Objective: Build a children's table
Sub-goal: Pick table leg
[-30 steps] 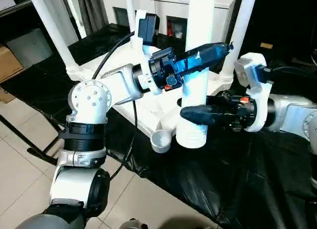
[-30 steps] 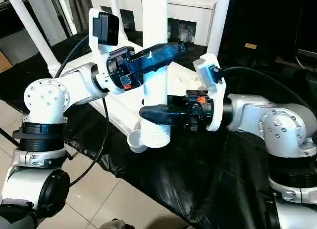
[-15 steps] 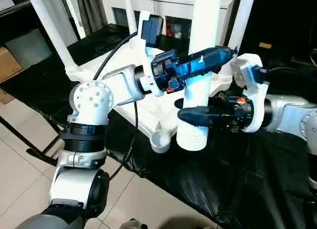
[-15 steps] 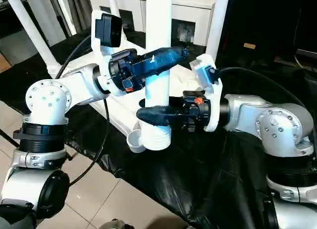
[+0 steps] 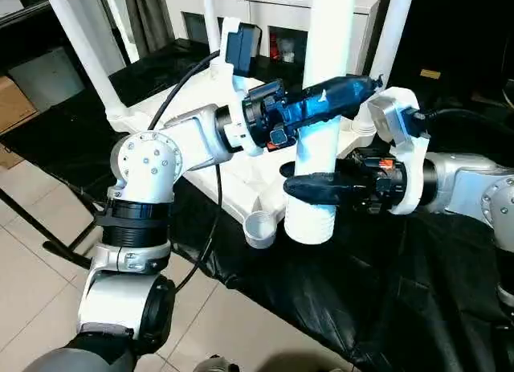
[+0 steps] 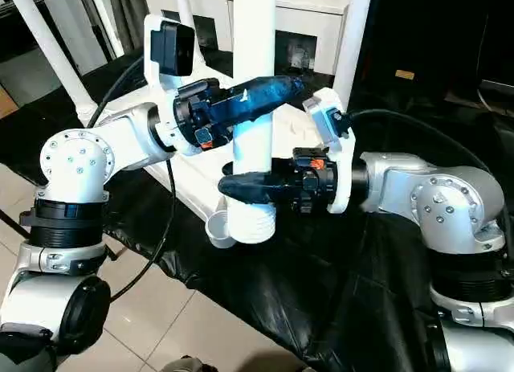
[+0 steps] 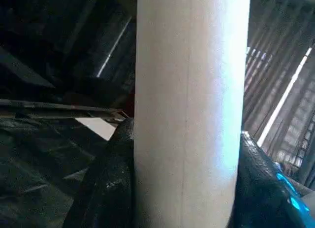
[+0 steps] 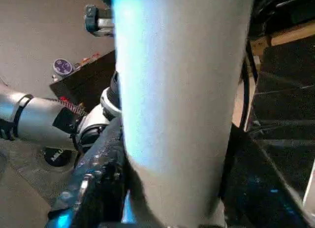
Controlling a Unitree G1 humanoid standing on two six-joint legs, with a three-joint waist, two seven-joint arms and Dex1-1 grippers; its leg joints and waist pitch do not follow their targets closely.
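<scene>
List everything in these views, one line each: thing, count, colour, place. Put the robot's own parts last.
Tabletop: one, white, upside down on the work table.
Fitted legs: three showing, white, standing up from the tabletop's corner sockets.
Held leg: one, white, upright with its ribbed end beside the near corner.
Empty corner socket: one, white, at the tabletop's near corner.
Work table: one, black-covered, under everything.
Cabinet: one, white, behind.
Cardboard box: one, brown, on the floor, far left.
Floor: light tiles.
Left gripper: black fingers, clamping the held leg higher up.
Right gripper: black fingers, clamping it lower down.
</scene>
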